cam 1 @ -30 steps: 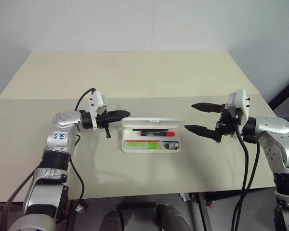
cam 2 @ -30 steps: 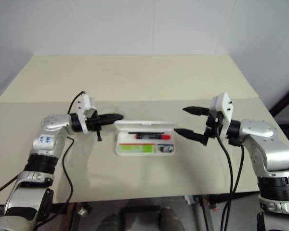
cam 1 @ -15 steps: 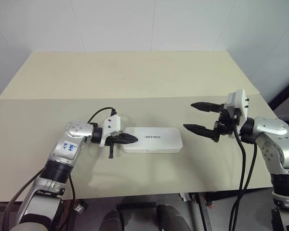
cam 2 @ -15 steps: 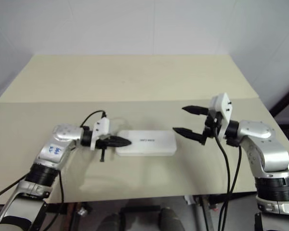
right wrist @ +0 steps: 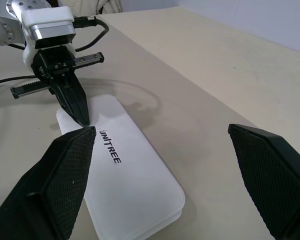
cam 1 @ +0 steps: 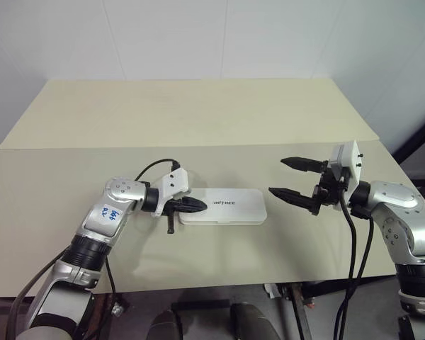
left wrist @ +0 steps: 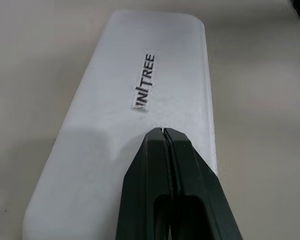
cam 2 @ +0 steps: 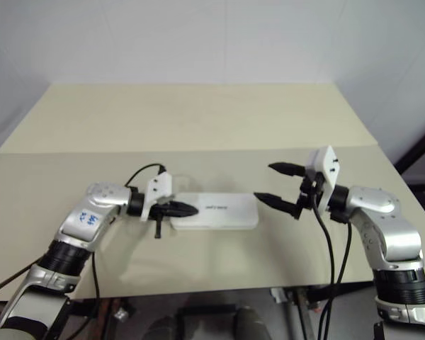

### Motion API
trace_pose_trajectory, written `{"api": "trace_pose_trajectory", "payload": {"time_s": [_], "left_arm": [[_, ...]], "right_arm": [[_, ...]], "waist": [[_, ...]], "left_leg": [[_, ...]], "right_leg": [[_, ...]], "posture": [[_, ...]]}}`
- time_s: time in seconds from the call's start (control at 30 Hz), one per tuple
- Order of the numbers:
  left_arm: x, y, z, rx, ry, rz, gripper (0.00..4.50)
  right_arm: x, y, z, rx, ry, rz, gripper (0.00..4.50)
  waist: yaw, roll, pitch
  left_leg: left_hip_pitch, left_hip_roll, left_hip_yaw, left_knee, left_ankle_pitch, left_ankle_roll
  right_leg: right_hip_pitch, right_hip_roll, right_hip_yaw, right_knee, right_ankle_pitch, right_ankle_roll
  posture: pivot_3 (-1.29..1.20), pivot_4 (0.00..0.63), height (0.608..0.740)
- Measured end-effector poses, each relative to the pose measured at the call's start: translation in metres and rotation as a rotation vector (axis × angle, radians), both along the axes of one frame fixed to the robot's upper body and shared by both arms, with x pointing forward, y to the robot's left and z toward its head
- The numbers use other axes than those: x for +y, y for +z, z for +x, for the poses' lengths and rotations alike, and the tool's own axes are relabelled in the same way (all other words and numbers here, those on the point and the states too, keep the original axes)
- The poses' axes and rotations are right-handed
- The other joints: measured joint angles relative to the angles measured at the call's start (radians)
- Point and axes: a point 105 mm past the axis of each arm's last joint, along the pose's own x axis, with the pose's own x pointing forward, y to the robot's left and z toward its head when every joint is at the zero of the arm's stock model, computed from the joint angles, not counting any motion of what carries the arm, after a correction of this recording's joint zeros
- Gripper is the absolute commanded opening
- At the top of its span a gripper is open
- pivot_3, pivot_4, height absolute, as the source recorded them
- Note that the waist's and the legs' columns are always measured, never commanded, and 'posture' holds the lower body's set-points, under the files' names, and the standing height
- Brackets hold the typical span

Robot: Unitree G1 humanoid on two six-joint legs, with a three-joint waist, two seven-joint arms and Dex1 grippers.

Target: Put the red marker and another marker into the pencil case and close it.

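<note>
Left gripper (cam 1: 200, 205): my two black fingers are pressed together, nothing between them, tips resting on the near-left end of the white hard rectangular pencil case (cam 1: 227, 207) with rounded corners. From the left wrist the tips sit on the lid just short of the dark "unitree" logo (left wrist: 145, 89).

Case lies flat on the beige table (cam 1: 198, 120), between my two arms. Lid looks fully down, and from the right wrist the edges line up along the seam. Can't tell from here whether the latch has actually caught.

Red marker and the second marker: neither is on the table, so my read is both are inside the shut case. Can't confirm through the lid.

Right gripper (cam 1: 293, 178): fingers spread wide, holding nothing, hovering just beside the case's right end, not touching.

Status as I judge it: loading done, lid down. Left: maybe a firm press to seat the closure, then lift both arms off.

Far half of the table holds nothing.
</note>
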Motion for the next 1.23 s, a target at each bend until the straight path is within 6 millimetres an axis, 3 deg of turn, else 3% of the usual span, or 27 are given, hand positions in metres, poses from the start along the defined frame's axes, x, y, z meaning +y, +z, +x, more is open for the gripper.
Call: {"api": "trace_pose_trajectory", "payload": {"time_s": [0.13,0.27,0.3,0.4,0.53,0.73,1.23], "left_arm": [[0.012,0.026,0.003,-0.049,0.028,-0.124,0.03],[0.034,0.058,0.001,-0.136,0.063,-0.189,0.03],[0.042,0.064,0.001,-0.155,0.081,-0.201,0.2],[0.065,0.081,-0.005,-0.193,0.14,-0.223,0.94],[0.091,0.077,-0.014,-0.16,0.216,-0.207,2.33],[0.105,0.079,-0.015,-0.175,0.28,-0.217,4.33],[0.103,0.077,-0.013,-0.247,0.319,-0.242,4.45]], "right_arm": [[0.001,0.0,0.0,0.0,0.003,0.004,4.5],[0.002,0.002,0.002,0.002,0.012,0.013,4.5],[0.003,0.003,0.002,-0.001,0.016,0.013,4.5],[0.003,0.004,0.004,-0.001,0.022,0.015,4.5],[-0.001,0.002,0.005,0.015,0.025,0.009,4.5],[-0.006,0.01,0.009,0.005,0.028,-0.004,4.5],[-0.014,0.015,0.01,-0.026,0.023,-0.048,4.5]], "waist": [[0.0,0.0,0.0],[-0.001,0.0,0.0],[-0.002,0.0,0.0],[-0.002,0.0,0.0],[-0.002,0.0,0.0],[0.002,0.0,0.0],[-0.002,0.0,0.0]], "left_leg": [[0.0,0.0,0.0,-0.002,0.0,0.0],[0.0,0.0,0.0,-0.002,-0.001,0.0],[0.0,0.0,0.0,-0.002,-0.001,0.0],[0.0,0.0,0.0,-0.002,-0.001,0.0],[0.0,0.0,0.0,-0.002,-0.002,0.0],[0.0,0.0,0.001,-0.002,-0.002,0.0],[0.0,0.001,0.002,-0.004,-0.003,-0.001]], "right_leg": [[-0.001,0.0,0.0,0.0,0.001,0.002],[-0.001,0.0,0.0,0.0,0.001,0.002],[-0.001,0.0,0.0,0.0,0.001,0.002],[-0.001,0.0,-0.001,0.0,0.001,0.002],[-0.001,0.0,-0.001,-0.001,0.0,0.001],[-0.001,-0.001,-0.001,-0.002,-0.003,-0.005],[-0.003,-0.001,-0.001,-0.003,-0.001,0.0]], "posture": [[0.0,0.15,0.74],[0.0,0.15,0.74],[0.0,0.15,0.74],[0.0,0.15,0.74],[0.0,0.15,0.74],[0.0,0.15,0.74],[0.0,0.15,0.74]]}}
